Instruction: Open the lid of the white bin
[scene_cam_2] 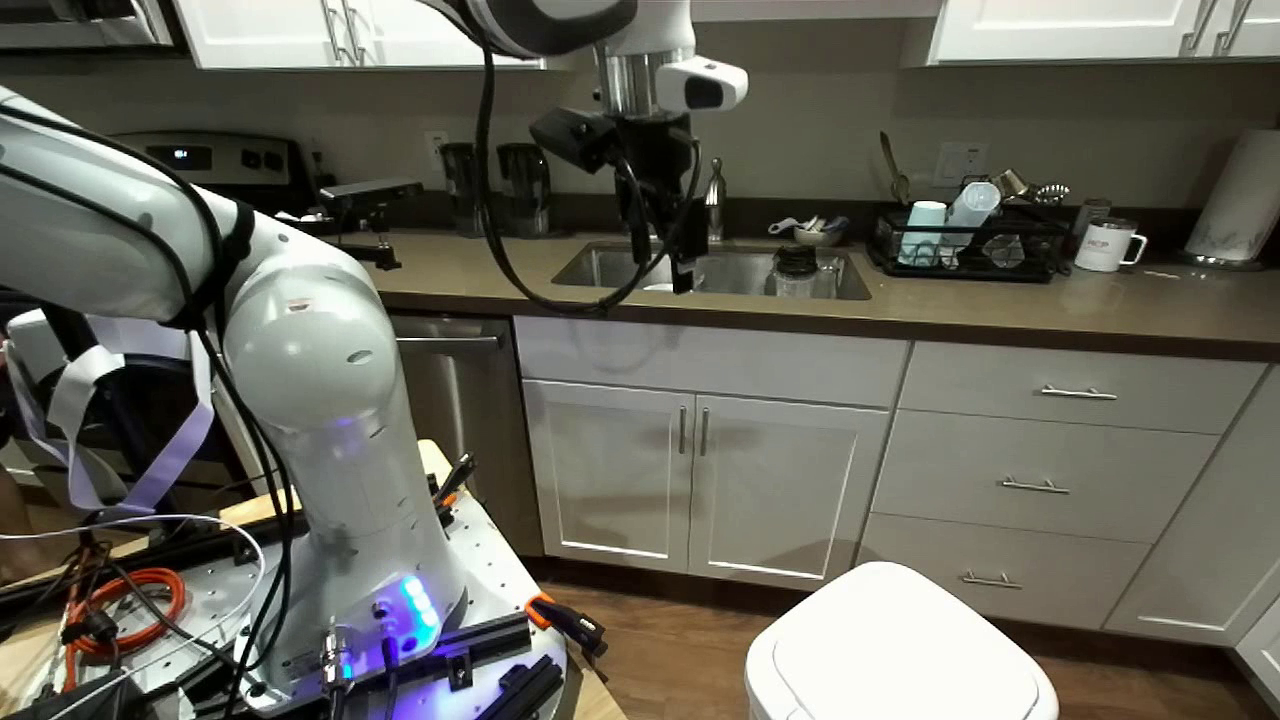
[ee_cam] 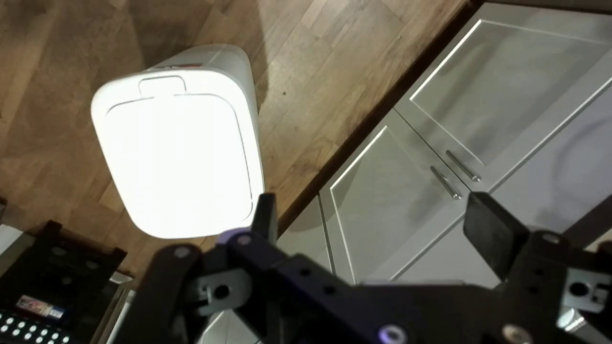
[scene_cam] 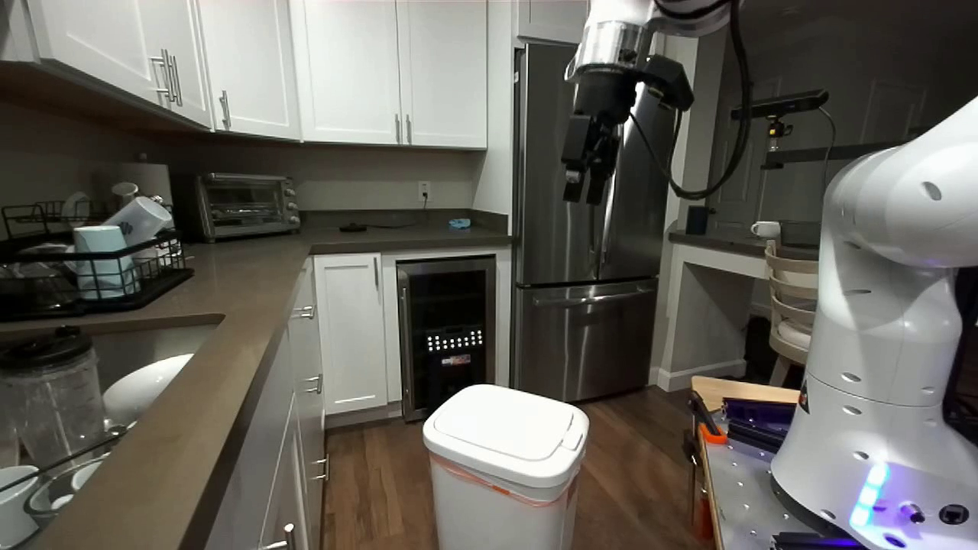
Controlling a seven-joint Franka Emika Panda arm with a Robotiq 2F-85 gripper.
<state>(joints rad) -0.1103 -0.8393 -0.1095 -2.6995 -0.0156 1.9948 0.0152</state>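
Note:
The white bin (scene_cam: 500,508) stands upright on the floor in an exterior view, with an orange-edged liner showing under its rim. Its flat white lid (scene_cam: 504,420) lies shut in the top rim. In an exterior view only the top of the white bin (scene_cam_2: 880,600) shows, cut off at the lower right. In the wrist view the lid (ee_cam: 179,162) is at the left, very bright, with a small tab at its far edge. My gripper (scene_cam: 584,191) hangs high above the bin's level and points down. In the wrist view the gripper (ee_cam: 371,205) is open and empty, apart from the bin.
A counter (scene_cam: 252,298) with a dish rack (scene_cam: 99,260) and sink runs beside the bin. White cabinets (scene_cam_2: 700,480) with bar handles stand below it. A fridge (scene_cam: 588,328) and wine cooler (scene_cam: 447,336) stand behind. The robot's base table (scene_cam: 745,489) is near the bin.

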